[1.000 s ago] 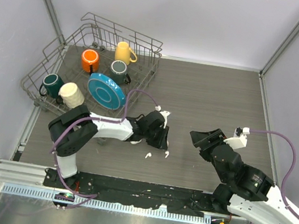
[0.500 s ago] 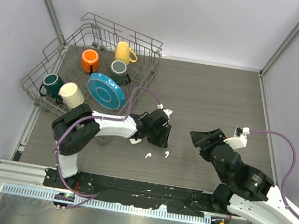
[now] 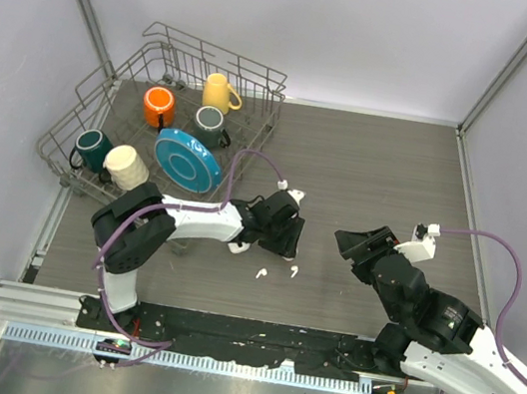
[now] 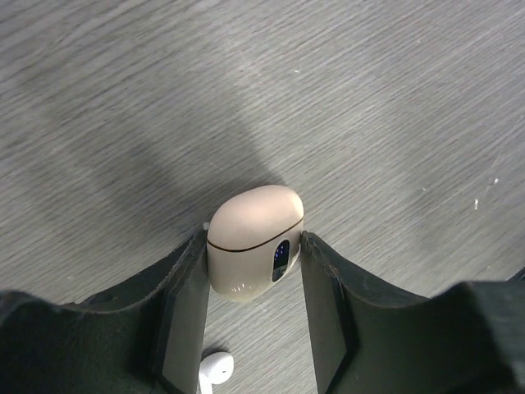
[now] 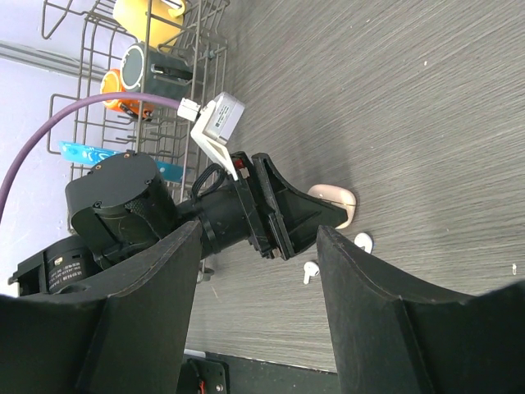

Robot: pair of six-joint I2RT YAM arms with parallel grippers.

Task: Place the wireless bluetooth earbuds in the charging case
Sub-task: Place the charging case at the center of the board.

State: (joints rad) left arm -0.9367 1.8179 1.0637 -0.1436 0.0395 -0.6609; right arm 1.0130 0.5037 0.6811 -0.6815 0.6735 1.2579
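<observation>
Two earbuds (image 3: pixel 259 273) are lying loose on the table (image 3: pixel 380 166). Just beyond, the left end effector (image 4: pixel 254 246) is releasing the closed charging case (image 4: pixel 250 234). The right end effector (image 5: pixel 258 232) is hovering nearby, spread wide. The lid probably needs opening next.

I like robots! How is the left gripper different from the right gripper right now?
The left gripper is opening around the beige charging case; the right gripper is open with nothing in it. The left gripper is down at the table near loose earbuds; the right gripper sits apart, aimed toward it. Both have two black fingers.
</observation>
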